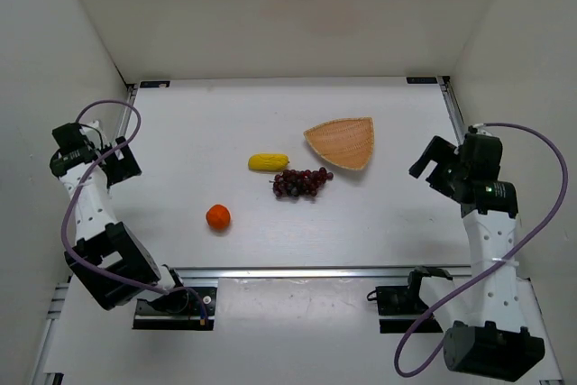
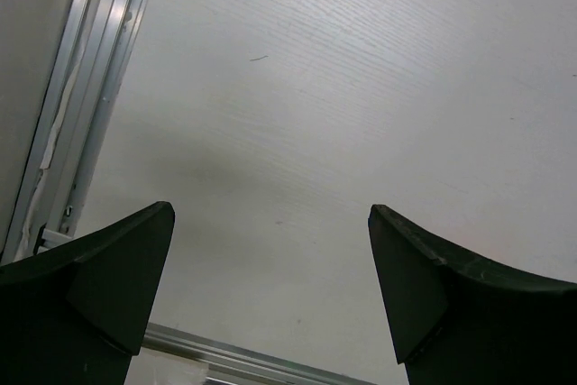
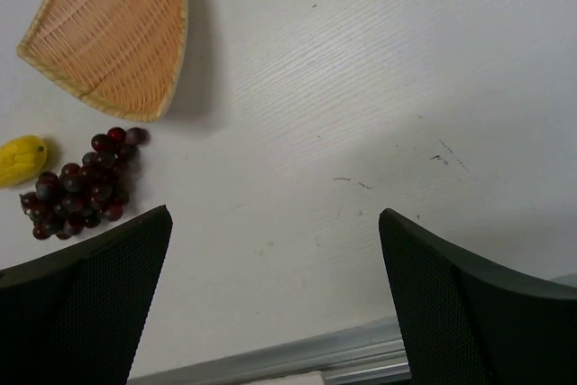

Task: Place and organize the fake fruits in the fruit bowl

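Fruit bowl [image 1: 341, 142] sits empty on the counter [image 1: 225, 123], toward the right. Grape bunch [image 1: 301, 182] is just beside its near edge and the yellow lemon [image 1: 269, 162] is left of the grapes. Orange ball [image 1: 217, 216] only shows up in the top view, off on its own nearer the arms. Right wrist cam catches bowl, grapes and lemon, while the left one sees just counter and a metal rail [image 2: 90, 87]. Left claw [image 2: 270, 223] and right claw [image 3: 275, 223] are both spread wide, gripping nothing.

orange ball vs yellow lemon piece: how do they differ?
The orange ball is round; the yellow lemon piece is oblong. The orange ball sits alone, farther from the fruit bowl; the yellow lemon piece lies beside the grape bunch, nearer it. Both rest on the table, outside the bowl.
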You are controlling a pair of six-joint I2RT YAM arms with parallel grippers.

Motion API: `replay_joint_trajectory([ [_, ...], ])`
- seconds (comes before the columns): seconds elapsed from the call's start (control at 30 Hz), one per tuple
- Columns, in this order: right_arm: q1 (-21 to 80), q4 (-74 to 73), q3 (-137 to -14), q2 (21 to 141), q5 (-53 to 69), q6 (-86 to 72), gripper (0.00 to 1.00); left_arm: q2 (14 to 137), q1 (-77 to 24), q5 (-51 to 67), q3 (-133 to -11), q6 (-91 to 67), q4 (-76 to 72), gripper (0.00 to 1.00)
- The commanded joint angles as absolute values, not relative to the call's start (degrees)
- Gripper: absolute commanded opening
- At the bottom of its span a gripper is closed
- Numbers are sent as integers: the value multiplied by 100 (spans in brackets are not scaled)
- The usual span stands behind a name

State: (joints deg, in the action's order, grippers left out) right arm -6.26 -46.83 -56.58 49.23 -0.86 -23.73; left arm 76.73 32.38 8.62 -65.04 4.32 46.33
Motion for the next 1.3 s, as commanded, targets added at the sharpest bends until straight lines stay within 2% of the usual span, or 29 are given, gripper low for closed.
replay_joint_trajectory([
  [0.0,-502,-4562,-6238,5342,315,-1865,100,7348,3305,1555,-6469,623,4579,100],
  [0.03,-344,-4501,-6397,5483,369,-1776,100,7400,3305,1608,-6469,624,4579,100],
  [0.13,1190,-4448,-7272,6220,-576,-1224,100,7400,3305,1749,-6469,746,4632,100],
  [0.17,2213,-4447,-7521,6753,-980,-995,100,7453,3305,1749,-6469,747,4632,100],
  [0.2,2693,-4447,-7776,7072,-1620,-750,100,7453,3244,1749,-6469,747,4632,100],
  [0.27,3834,-4657,-8555,8140,-2046,85,100,7453,3121,1548,-6469,747,4632,100],
  [0.37,4814,-4720,-9183,9529,-2599,1079,100,7453,2953,1222,-6408,825,4684,100],
  [0.47,5176,-4668,-9738,10560,-2812,1712,100,7453,2795,1046,-6346,1028,4824,100],
  [0.7,5177,-4773,-10152,11504,-1136,1880,100,7400,2286,861,-6240,1450,5334,100],
  [0.87,5063,-4378,-10063,12215,-1158,1548,100,7515,1706,861,-6187,1512,5388,100],
  [1.03,4922,-4377,-10468,12875,-1196,924,100,7655,775,203,-6302,1512,5493,100],
  [1.1,4922,-4377,-10407,12876,-1143,853,95,7655,283,-52,-6363,1512,5555,100],
  [1.2,4922,-4377,-10239,12762,-1143,748,71,7655,-122,-132,-6425,1460,5616,100],
  [1.23,4922,-4464,-10187,12762,-1143,747,57,7655,-193,-132,-6477,1459,5616,100],
  [1.27,4974,-4517,-10187,12692,-1143,660,51,7655,-315,-132,-6547,1407,5668,100],
])
